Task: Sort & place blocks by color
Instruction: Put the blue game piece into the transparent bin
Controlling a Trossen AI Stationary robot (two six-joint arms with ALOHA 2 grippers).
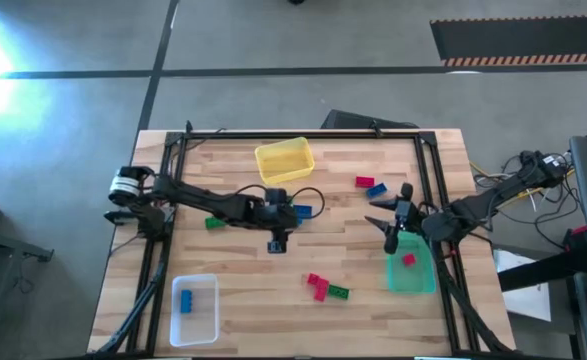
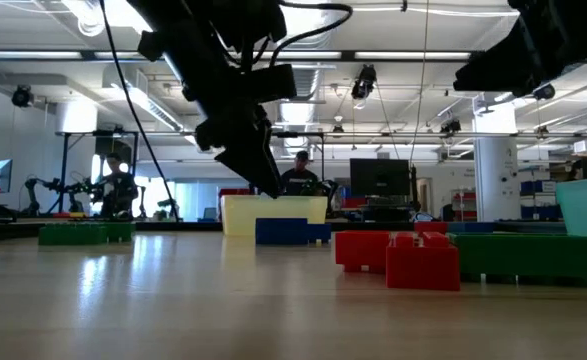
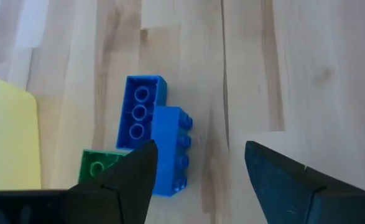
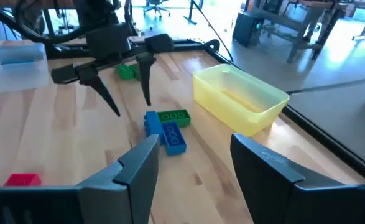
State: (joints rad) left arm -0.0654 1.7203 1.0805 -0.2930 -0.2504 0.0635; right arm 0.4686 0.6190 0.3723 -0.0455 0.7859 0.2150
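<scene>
My left gripper (image 1: 284, 216) (image 3: 198, 155) is open and hovers over the middle of the table. It points down just beside a cluster of two blue blocks (image 3: 154, 134) (image 4: 166, 134) and a green block (image 3: 98, 167) (image 4: 173, 116), and touches nothing. Those blocks lie flat on the wood next to the yellow bin (image 1: 284, 160). My right gripper (image 1: 395, 215) (image 4: 194, 146) is open and empty, above the table near the green translucent bin (image 1: 418, 280), which holds a red block (image 1: 409, 260). The clear bin (image 1: 201, 318) holds a blue block (image 1: 186, 299).
A red block (image 1: 364, 181) and a blue block (image 1: 377, 189) lie toward the far right. Two red blocks (image 1: 316, 284) and a green block (image 1: 339, 292) sit near the front middle. Two green blocks lie under the left arm. A black frame edges the table.
</scene>
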